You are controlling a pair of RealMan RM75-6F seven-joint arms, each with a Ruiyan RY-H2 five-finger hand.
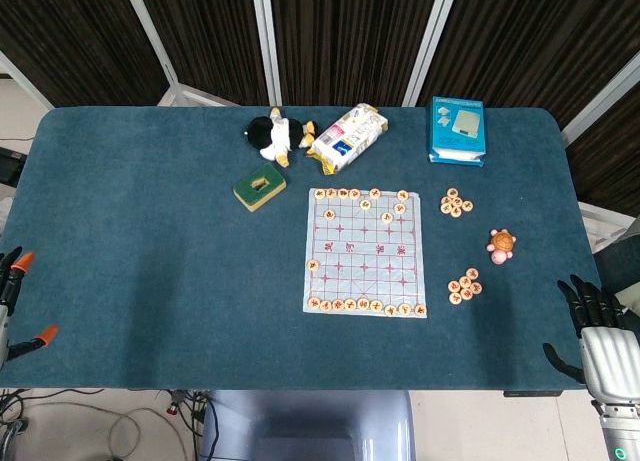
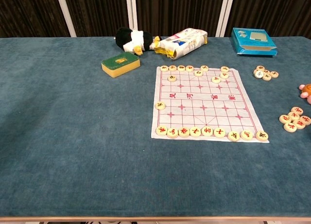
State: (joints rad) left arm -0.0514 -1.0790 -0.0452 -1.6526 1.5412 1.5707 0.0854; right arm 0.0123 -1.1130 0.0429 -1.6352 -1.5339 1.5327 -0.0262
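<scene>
Both hands empty: left hand (image 1: 12,299), right hand (image 1: 600,341) (fingers spread)

Robot test lab: blue felt-covered table (image 1: 150,231), dark ribbed wall panels (image 1: 340,36) in pale frames behind, cables (image 1: 60,416) loose on floor.

A white chessboard sheet (image 1: 364,251) (red grid lines) lies on teal table felt (image 1: 150,231).

Ahead of the right robot hand (image 1: 603,339) lies bare tabletop (image 1: 520,331); beyond it, a pile of game pieces (image 1: 463,286) and a toy turtle (image 1: 501,245) stand in the way.
</scene>
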